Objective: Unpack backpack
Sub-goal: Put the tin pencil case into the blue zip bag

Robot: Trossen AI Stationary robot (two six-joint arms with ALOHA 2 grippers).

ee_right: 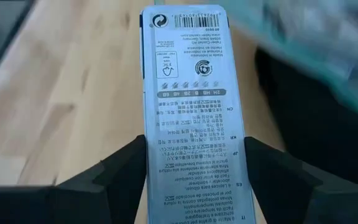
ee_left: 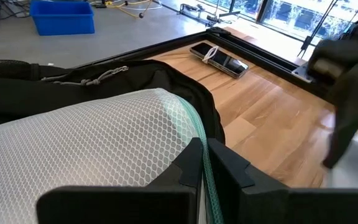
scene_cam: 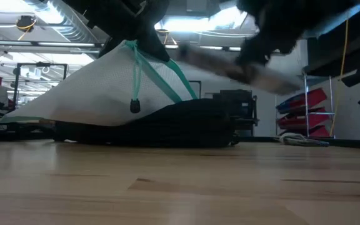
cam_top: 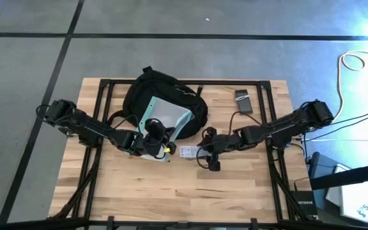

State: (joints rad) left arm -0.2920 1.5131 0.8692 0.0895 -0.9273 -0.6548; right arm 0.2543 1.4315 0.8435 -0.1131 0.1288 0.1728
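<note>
left tool [cam_top: 153,136]: clamped tight on the teal edge of the mesh pouch [ee_left: 98,143], right at the corner nearest it, with the corner held up off the tabletop. In the wrist view the teal trim runs down between its fingers [ee_left: 229,168], which are pretty much pinched together.

right tool [ee_right: 194,180]: gripping a flat printed card [ee_right: 191,99], a light package back with a barcode and small print. Its two fingers sit on either long edge of the card, and the card sticks straight out ahead of it.

backpack [cam_top: 190,105]: black and soft, slumped flat on the tabletop just beyond the left tool, under the pouch. It's beside and slightly behind the right tool.

mesh pouch: white honeycomb mesh with a teal border. It slopes from the left tool's grip down onto the backpack like a little tent, and in the low view a teal cord with a dark toggle [scene_cam: 134,106] dangles from the raised corner.

card vs. left tool: in the high view it's right next to it, in the small gap between the two tools.

phone-ish dark slab [cam_top: 243,102]: lying flat on the tabletop [cam_top: 171,191] well past the right tool, with a cable on it.

room: blue bin [ee_left: 62,16] on the floor beyond the backpack.
</note>
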